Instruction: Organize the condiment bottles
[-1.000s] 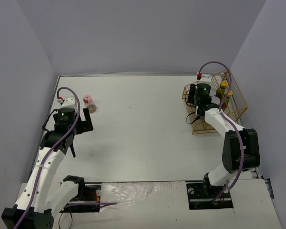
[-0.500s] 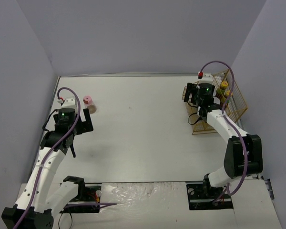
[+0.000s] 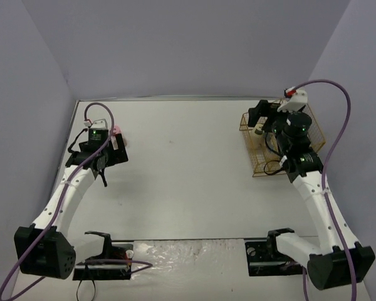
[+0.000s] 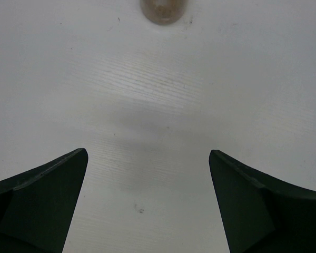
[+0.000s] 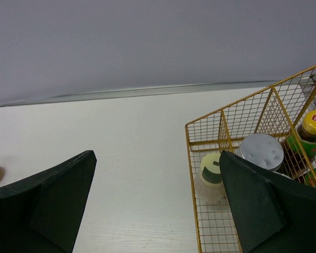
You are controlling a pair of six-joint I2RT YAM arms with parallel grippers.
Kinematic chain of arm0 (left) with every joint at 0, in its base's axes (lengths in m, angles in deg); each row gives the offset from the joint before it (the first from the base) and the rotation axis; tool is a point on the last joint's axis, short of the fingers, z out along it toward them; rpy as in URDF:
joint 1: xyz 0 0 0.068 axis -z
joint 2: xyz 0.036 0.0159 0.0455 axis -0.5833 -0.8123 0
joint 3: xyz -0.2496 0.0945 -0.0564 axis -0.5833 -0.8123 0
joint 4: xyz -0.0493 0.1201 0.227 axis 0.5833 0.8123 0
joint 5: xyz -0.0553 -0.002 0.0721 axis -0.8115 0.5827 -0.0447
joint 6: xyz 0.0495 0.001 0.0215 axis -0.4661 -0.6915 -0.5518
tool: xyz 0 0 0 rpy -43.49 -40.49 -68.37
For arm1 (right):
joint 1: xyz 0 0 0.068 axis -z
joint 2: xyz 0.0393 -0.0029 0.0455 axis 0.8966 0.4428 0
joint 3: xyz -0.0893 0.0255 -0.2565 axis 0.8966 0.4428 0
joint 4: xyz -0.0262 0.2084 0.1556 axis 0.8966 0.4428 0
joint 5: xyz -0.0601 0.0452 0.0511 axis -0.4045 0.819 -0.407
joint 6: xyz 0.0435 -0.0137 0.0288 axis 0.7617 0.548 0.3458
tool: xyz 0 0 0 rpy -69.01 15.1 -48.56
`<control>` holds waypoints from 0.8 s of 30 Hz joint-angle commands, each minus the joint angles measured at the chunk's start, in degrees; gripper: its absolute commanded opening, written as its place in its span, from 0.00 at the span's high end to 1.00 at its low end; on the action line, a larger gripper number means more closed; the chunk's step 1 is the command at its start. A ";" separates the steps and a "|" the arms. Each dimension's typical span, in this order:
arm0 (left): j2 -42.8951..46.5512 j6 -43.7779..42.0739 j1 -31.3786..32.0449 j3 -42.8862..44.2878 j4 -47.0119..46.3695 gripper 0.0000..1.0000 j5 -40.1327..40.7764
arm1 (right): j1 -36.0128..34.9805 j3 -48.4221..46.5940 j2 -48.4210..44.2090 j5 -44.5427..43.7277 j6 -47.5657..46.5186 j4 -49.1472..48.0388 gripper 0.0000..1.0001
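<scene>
Pink-capped shaker (image 4: 161, 11) stood just ahead of my left gripper (image 4: 148, 154), wide open, empty; centring it before closing seemed wise.

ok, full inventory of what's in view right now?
pink-capped shaker: 1, pink cap, alone on the table's far left, just ahead of the left gripper
yellow-green-capped shaker: 1, in the basket by its left wall
silver-lidded jar: 1 seen, in the basket beside that shaker
yellow-capped bottle: 1 clear, green label, in the basket further right; maybe a second, cut off by the frame edge
wire basket: 1, yellow, far right of the table
table: 1, white
left gripper: open, empty
right gripper: open, empty, by the basket's left side
</scene>
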 commanded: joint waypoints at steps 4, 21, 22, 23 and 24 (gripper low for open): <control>-14.71 2.51 -2.08 15.46 -7.26 0.03 1.33 | -0.60 4.59 -10.75 7.93 7.05 -0.85 0.00; -45.99 -1.40 -5.05 41.10 -2.14 0.09 5.52 | -2.32 13.45 -21.04 13.41 9.94 2.08 0.00; -46.68 -1.50 -5.11 41.40 -1.94 0.12 5.20 | -2.36 13.58 -21.27 13.35 9.85 2.27 0.00; -47.36 -1.60 -5.18 41.69 -1.74 0.15 4.88 | -2.39 13.71 -21.50 13.28 9.75 2.47 0.00; -47.92 -1.71 -5.21 41.86 -1.60 0.19 4.44 | -2.42 13.81 -21.70 13.20 9.67 2.69 0.00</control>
